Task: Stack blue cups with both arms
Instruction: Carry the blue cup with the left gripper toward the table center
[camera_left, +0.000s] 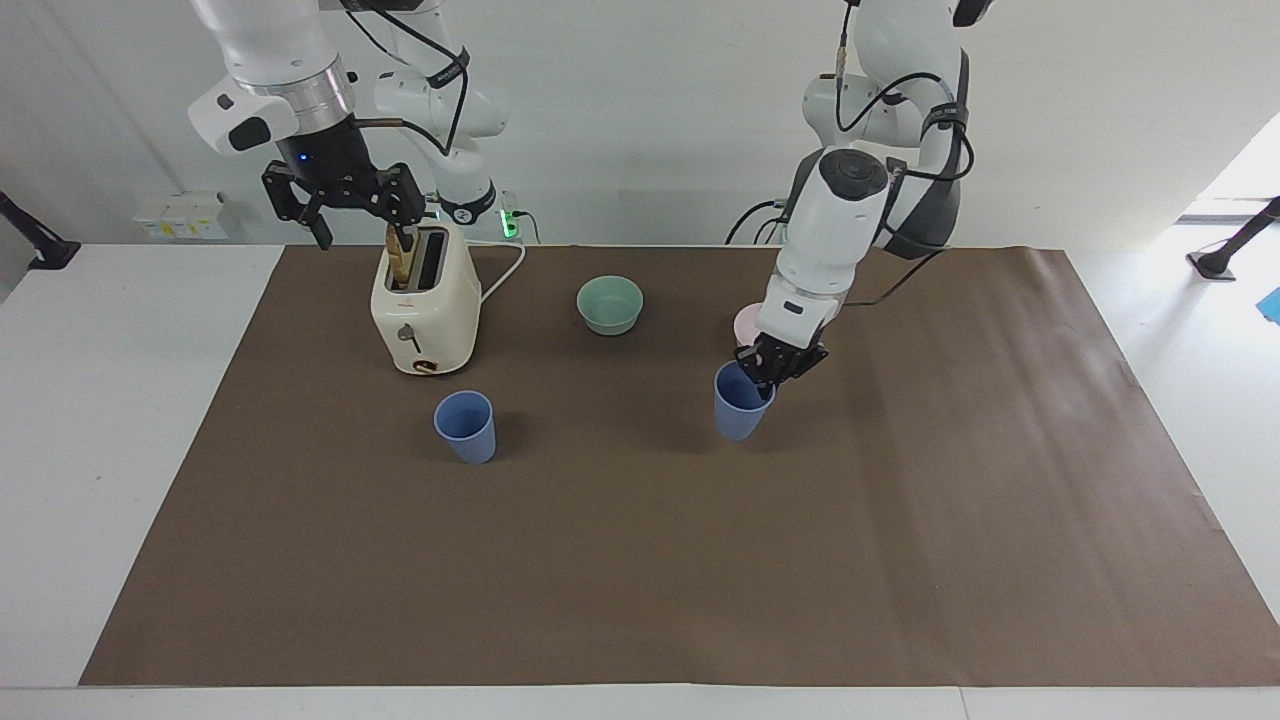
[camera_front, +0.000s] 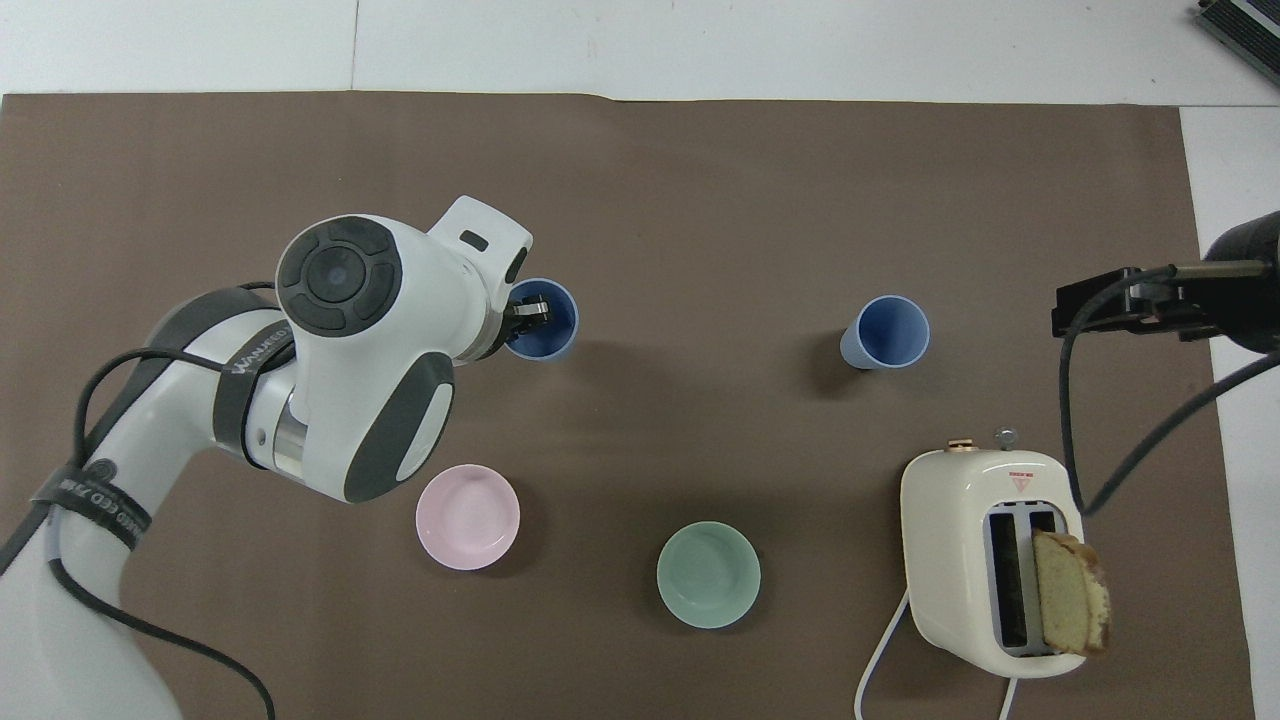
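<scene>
Left gripper (camera_left: 764, 377) was clamped on the rim of one blue cup (camera_left: 741, 403), one finger inside it, holding it over the brown mat (camera_left: 640, 560) near the pink bowl (camera_front: 467, 516). The second blue cup (camera_left: 466, 426) stood upright, farther from the robots than the toaster (camera_left: 424, 300). Both cups and both bowls, pink and teal bowl (camera_left: 610, 304), looked empty. A bread slice (camera_front: 1070, 593) sat in a toaster slot. Right gripper (camera_left: 342, 195) waited high up beside the toaster, fingers apart.

toaster (camera_front: 990, 560) (bread (camera_front: 1070, 592) inside), teal bowl (camera_front: 708, 574), pink bowl (camera_front: 467, 516)
</scene>
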